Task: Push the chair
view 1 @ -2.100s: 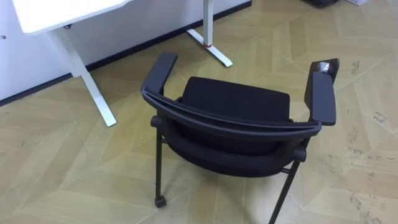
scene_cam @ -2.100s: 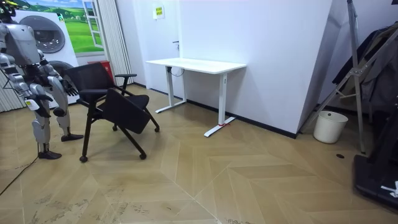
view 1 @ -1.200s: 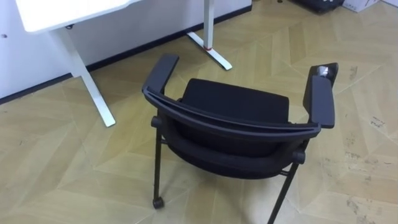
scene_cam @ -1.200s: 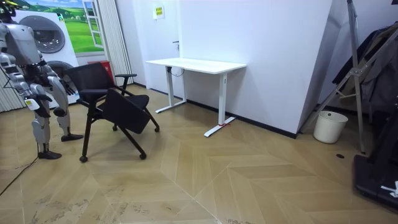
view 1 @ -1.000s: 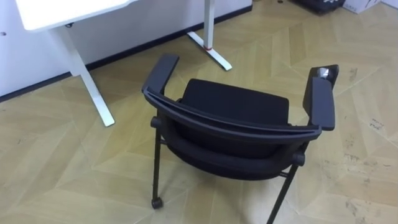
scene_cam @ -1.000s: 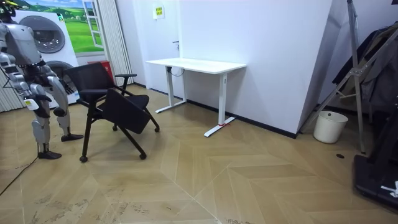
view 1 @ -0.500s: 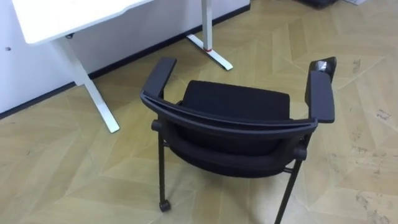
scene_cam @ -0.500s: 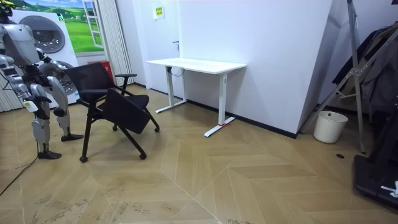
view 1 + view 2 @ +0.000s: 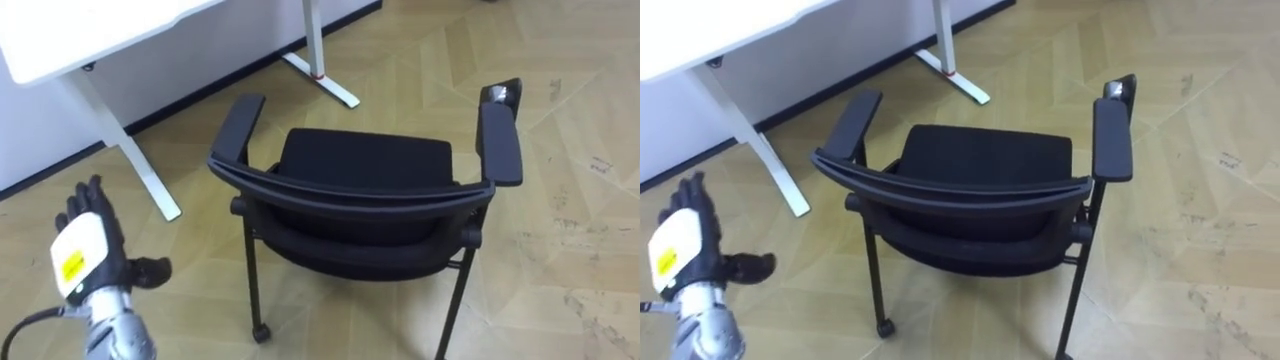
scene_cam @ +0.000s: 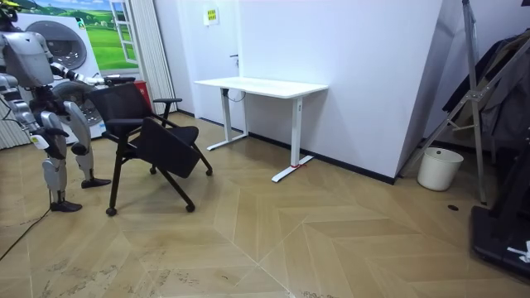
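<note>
Left hand (image 9: 88, 252) has risen into view, left of the black office chair (image 9: 365, 185): fingers straight, empty, clear of its backrest. Push not begun.

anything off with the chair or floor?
Chair: the front tip of the armrest on the eye views' right shows a grey, shiny patch, as if its cap is worn or missing. The floor near it has dark scuff marks. Nothing else stands out.

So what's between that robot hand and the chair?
Just wood floor and a foot of the white desk between the left robot hand and the chair, in the left eye view; they are apart.
</note>
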You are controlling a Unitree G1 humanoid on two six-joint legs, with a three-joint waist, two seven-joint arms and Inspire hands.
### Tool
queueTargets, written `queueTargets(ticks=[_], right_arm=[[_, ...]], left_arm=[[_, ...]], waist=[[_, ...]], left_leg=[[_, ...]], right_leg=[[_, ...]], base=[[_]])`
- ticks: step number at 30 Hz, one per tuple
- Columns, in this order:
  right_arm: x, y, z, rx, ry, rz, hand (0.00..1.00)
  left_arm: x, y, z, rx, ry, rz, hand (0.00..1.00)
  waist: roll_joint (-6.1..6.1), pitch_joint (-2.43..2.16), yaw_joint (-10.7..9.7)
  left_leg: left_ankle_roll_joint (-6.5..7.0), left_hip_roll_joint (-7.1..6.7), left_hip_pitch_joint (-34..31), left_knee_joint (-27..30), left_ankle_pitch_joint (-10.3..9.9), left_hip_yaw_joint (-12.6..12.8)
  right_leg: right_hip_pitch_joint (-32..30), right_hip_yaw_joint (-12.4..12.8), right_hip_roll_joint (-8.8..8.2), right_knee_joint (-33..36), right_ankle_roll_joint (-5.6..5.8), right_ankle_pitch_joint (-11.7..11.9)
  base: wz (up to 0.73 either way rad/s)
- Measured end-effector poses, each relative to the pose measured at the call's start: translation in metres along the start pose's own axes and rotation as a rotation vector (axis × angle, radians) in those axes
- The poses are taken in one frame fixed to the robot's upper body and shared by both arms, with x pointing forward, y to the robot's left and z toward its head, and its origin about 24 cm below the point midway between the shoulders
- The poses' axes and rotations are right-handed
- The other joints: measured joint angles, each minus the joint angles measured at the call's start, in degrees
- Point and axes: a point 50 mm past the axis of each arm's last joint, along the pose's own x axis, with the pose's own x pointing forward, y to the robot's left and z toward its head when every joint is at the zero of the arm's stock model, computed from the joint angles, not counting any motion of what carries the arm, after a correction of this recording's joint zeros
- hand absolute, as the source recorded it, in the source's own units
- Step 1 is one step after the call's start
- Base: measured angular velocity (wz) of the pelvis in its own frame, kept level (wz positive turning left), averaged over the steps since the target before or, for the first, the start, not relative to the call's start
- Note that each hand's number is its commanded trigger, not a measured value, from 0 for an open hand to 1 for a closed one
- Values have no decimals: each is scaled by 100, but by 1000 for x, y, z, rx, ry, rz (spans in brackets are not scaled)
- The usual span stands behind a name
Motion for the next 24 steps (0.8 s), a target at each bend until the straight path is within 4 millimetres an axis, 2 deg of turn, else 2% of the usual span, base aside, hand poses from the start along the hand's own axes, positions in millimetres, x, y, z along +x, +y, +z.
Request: queueTargets(ticks=[6,13,17,24], right_arm=[[0,-1,-2,33,8,0,0],[1,3,3,8,1,12,0],[1,4,4,-6,-2,23,0],[1,3,3,-10,-8,19,0]], left_arm=[[-2,2,31,30,-163,20,0],[-10,-6,42,91,-251,-13,0],[-12,-9,45,98,-267,-41,0],[-18,-16,53,167,-342,-66,0]], waist=[[-29,-4,-22],[-86,2,-249],[-120,-40,-275],[-96,-62,-269]], left_leg=[[0,0,-16,-2,0,4],[1,-1,-58,5,1,-7],[1,0,-87,14,1,-3],[1,0,-91,15,1,-6]], right_leg=[[-16,-2,-2,2,0,0],[-36,-10,-2,-1,-1,0],[-34,-15,-2,2,-4,3],[-35,-26,-3,3,-8,5]], base=[[0],[0],[0],[0]])
